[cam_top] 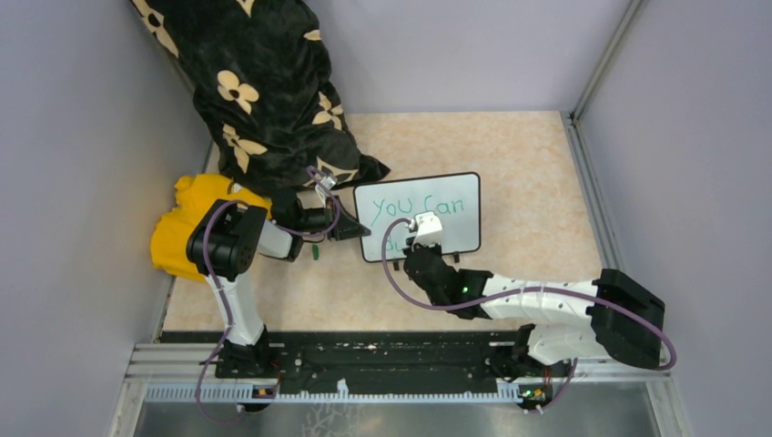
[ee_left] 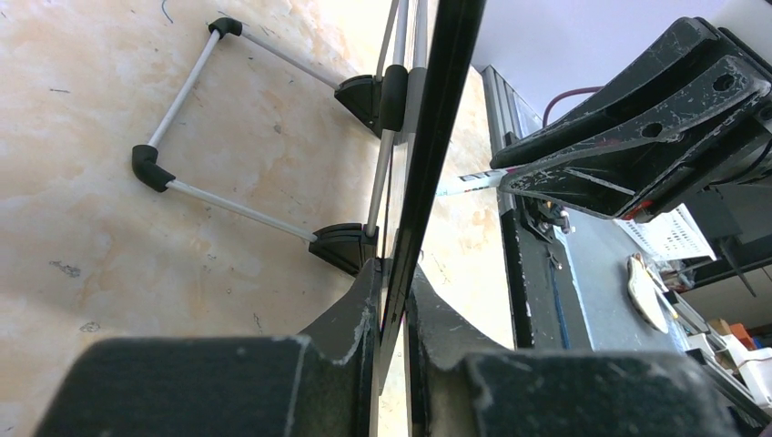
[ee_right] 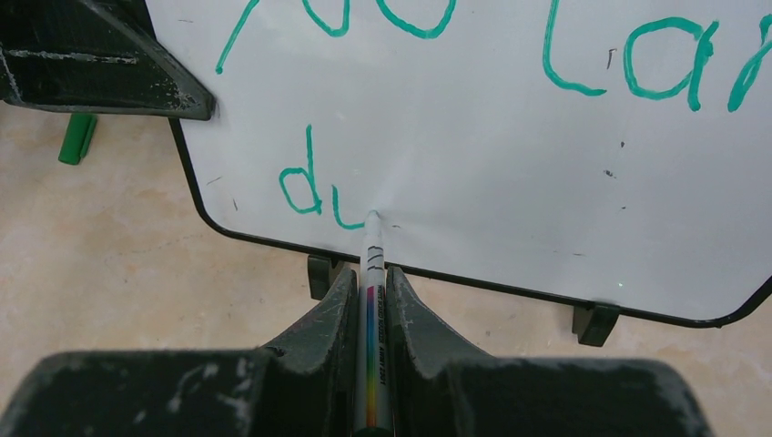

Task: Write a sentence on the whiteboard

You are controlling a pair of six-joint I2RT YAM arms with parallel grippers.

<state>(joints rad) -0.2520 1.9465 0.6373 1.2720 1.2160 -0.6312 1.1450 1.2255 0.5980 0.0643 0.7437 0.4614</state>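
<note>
1. On the board's upper line, the sentence [cam_top: 412, 198] reads "you can" in green. Below it we see only a "d" and an open, u-shaped stroke.
2. The whiteboard [cam_top: 455, 229] stands propped on its small black feet [ee_right: 594, 323] and a wire stand [ee_left: 182, 100] at the back, about mid-table and between the two arms.
3. The marker [ee_right: 372, 241] has its tip touching the board at the right end of that open stroke.
4. The right gripper [ee_right: 371, 282] is pinched on the marker barrel, with the pen running out between its fingers.
5. The left gripper [ee_left: 391, 291] is clamped on the board's left edge, one finger on each face.
6. A small green piece [ee_right: 77, 137], probably the cap, lies on the table [cam_top: 510, 155] just left of the board. A black flowered cloth [cam_top: 264, 82] and a yellow item [cam_top: 177, 228] sit behind the left arm.
7. Our judgement is that the second line is in hand, partway through the "o" of "do", and "this" is not yet written.
8. The next move calls for curling the tip up and back left to close the loop, with light, even pressure. The left clamp must brace the board so it does not tip.
</note>
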